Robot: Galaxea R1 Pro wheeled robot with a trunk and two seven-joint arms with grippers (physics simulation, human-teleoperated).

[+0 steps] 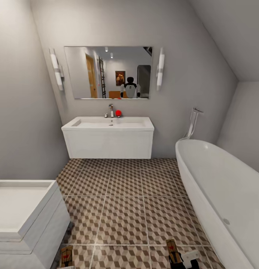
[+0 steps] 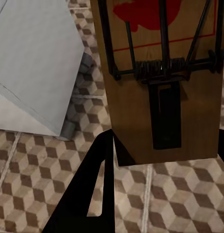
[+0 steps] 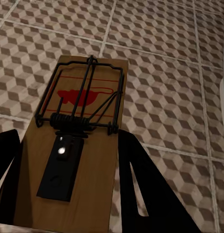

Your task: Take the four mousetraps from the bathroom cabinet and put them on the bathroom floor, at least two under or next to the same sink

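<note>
Mousetraps (image 1: 66, 256) in hands, cube-tiled bathroom floor (image 1: 125, 201).

- Pale grey walls (image 1: 28, 93) enclose the room, and a sloped ceiling (image 1: 226, 33) comes down at the right.
- Square tiles printed with brown, beige and white cubes cover the floor (image 1: 125, 209), with pale grout lines between them.
- A wide mirror (image 1: 108, 72) hangs on the far wall between two upright white wall lights (image 1: 57, 69).
- A white oval bathtub (image 1: 223, 194) runs along the right side, with a chrome filler (image 1: 193, 121) at its far end.
- A square white cabinet (image 1: 26, 220) stands at the near left.
</note>
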